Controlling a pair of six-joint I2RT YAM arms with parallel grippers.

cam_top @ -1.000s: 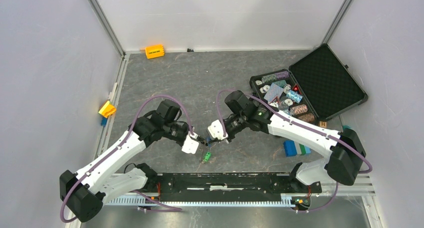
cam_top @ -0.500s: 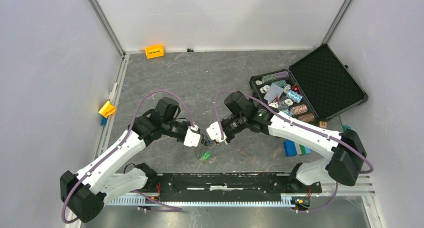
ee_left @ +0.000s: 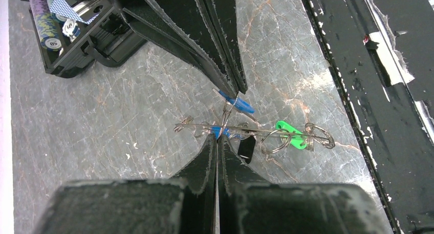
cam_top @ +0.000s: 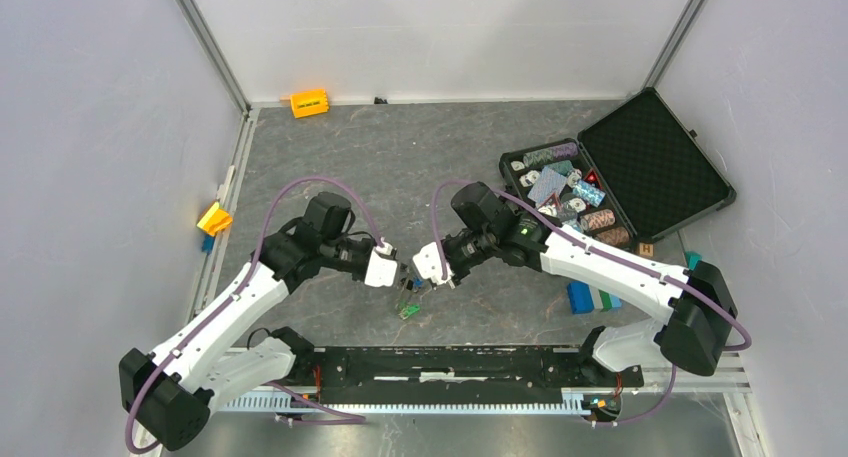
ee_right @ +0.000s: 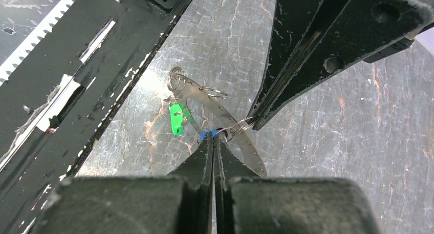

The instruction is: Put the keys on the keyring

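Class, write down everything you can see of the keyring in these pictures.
The keyring is a thin, flat, silvery-grey metal ring with a jagged, toothed edge. From the left wrist it shows almost edge-on, as a thin line; from the right wrist it shows as a tilted flat band. The shut left hand pinches it. A green-tagged key appears to hang from it, and the shut right hand holds a blue-tagged key close beside it.

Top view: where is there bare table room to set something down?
The wide back stretch between the orange block and the open case is bare. Crowded: the middle, where the left end effector and right end effector meet at the keys, and around the case.
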